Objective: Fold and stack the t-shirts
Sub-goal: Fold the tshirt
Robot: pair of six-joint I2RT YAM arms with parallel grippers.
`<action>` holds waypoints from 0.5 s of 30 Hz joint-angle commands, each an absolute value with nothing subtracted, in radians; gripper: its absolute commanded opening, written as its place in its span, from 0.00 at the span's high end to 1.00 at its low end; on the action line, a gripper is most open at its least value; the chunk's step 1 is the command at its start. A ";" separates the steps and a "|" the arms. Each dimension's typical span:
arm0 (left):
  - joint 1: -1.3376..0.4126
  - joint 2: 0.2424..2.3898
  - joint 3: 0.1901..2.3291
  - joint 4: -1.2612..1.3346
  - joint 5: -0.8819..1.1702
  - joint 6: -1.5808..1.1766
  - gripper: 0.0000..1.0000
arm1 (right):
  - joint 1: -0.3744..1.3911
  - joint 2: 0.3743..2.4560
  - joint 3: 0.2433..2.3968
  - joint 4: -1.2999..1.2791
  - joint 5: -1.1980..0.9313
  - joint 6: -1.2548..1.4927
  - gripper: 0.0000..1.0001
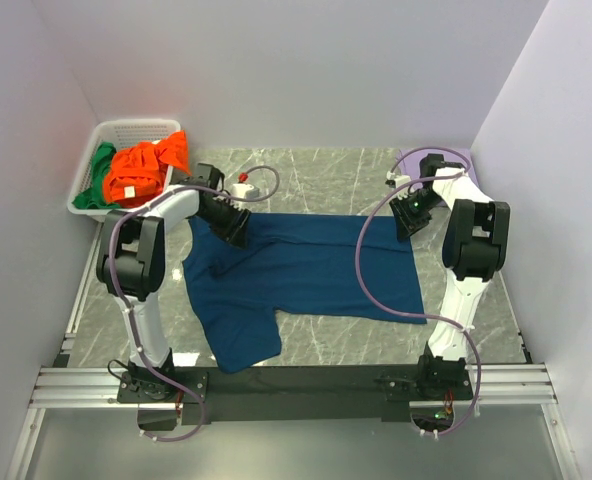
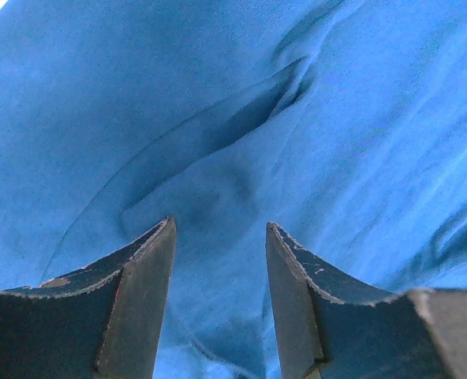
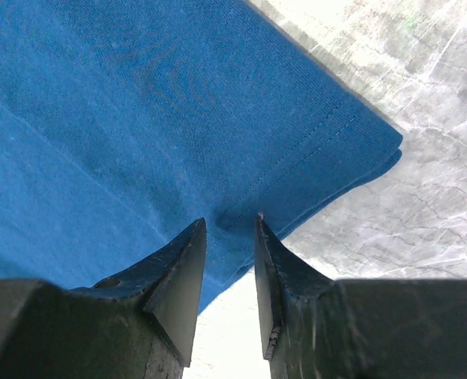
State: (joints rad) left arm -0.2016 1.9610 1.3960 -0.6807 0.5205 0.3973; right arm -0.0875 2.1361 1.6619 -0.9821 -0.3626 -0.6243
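Grey marble table [image 1: 376,345] lies under your big navy blue cloth t-shirt [image 1: 306,270], spread flat for folding. Your left gripper [image 2: 220,229] hangs over its far left side, jaws apart. Your right gripper [image 3: 230,223] has narrow jaws at the far right hem corner; pinching or not, you cannot tell. Farther back, the orange tee [image 1: 146,165] and green tee [image 1: 101,170] wait in a white slotted plastic basket [image 1: 84,185] by white walls [image 1: 276,70].

T-shirts: 3 were visible. 1 navy tee [image 1: 306,268], 1 orange tee [image 1: 146,165], 1 green tee [image 1: 100,168]. Orange and green were bunched together, so anything hidden under them wasn't countable. Baskets: 1 white basket [image 1: 126,126]. Tables: 1 marble-look table [image 1: 326,172]. Arms: 2, left arm [image 1: 136,255] and right arm [image 1: 473,240]. Grippers: 2, left gripper [image 1: 232,231] and right gripper [image 1: 410,224], 2 fingers [image 2: 139,308] each.
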 commanded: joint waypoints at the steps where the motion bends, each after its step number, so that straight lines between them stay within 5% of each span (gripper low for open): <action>1: -0.239 1.947 1.393 -0.634 0.500 0.370 0.46 | -0.089 2.122 1.666 -0.989 -0.368 -0.620 0.62; 15: -0.178 1.947 1.482 -0.664 0.445 0.397 0.50 | -0.089 2.114 1.660 -0.994 -0.377 -0.627 0.66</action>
